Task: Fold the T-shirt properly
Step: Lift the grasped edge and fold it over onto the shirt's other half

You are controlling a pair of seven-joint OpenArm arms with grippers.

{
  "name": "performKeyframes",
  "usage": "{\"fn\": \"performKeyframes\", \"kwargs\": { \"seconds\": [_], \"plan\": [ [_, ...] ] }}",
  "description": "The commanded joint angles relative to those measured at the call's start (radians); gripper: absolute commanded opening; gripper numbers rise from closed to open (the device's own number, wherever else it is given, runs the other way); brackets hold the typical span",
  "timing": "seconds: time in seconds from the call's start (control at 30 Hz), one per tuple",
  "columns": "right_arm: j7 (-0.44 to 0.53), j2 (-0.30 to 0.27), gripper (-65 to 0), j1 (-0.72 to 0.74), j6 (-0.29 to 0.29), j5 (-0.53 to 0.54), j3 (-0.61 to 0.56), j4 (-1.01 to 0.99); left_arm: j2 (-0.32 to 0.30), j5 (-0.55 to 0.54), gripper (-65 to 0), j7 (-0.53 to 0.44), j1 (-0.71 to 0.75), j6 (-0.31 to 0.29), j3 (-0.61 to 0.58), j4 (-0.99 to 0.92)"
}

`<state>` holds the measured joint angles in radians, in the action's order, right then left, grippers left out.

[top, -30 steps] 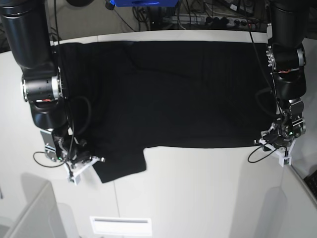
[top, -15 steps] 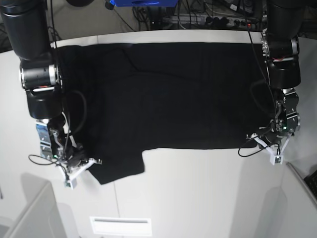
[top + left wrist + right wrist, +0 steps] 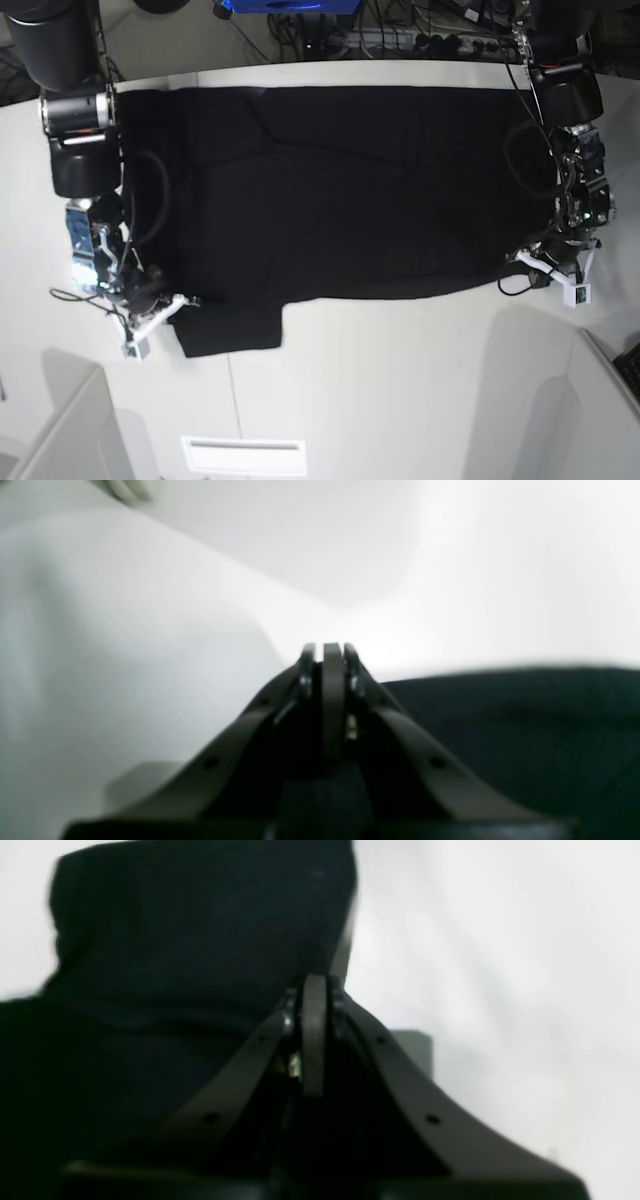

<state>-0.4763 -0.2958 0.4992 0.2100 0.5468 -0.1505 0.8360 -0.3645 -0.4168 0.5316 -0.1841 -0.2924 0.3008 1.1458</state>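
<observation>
The black T-shirt (image 3: pixel 340 190) lies spread flat on the white table (image 3: pixel 400 380), plain side up, with one sleeve (image 3: pixel 232 328) sticking out toward the front left. My right gripper (image 3: pixel 172 304) is low on the table at that sleeve's outer edge. Its jaws are shut on the cloth in the right wrist view (image 3: pixel 314 982), with the sleeve (image 3: pixel 200 930) ahead and to the left. My left gripper (image 3: pixel 530 268) is at the shirt's front right corner. It is shut (image 3: pixel 332 650) with dark cloth (image 3: pixel 525 720) beside and under it.
Cables and a power strip (image 3: pixel 450 40) run behind the table's back edge. A white slotted panel (image 3: pixel 243 455) sits at the front edge. Grey box corners rise at the front left (image 3: pixel 60 420) and front right (image 3: pixel 600 400).
Both arms have risen a little. The sleeve has slid left with my right gripper. The left gripper has shifted slightly up and right at the corner.
</observation>
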Motion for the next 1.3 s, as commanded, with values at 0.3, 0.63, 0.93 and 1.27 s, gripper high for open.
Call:
{"fn": "performKeyframes", "kwargs": {
  "seconds": [0.3,0.63,0.93,1.27],
  "plan": [
    [-0.127,-0.024,-65.0,-0.063,-0.001,0.002,0.108,0.223,-0.021,-0.152,-65.0,0.049,0.076,-0.003,0.041,0.244],
    [-0.152,-0.032,-65.0,-0.170,-0.001,0.002,0.118,0.339,0.029,-0.152,-65.0,0.161,0.209,-0.008,0.189,0.475],
    [-0.250,-0.026,-65.0,-0.254,-0.001,0.002,0.228,0.490,0.029,-0.152,-65.0,0.161,0.324,-0.008,0.196,0.546],
    [-0.263,-0.027,-65.0,-0.371,-0.001,0.002,0.260,0.624,0.031,-0.153,-65.0,0.161,0.403,-0.008,0.203,0.627]
  ]
}}
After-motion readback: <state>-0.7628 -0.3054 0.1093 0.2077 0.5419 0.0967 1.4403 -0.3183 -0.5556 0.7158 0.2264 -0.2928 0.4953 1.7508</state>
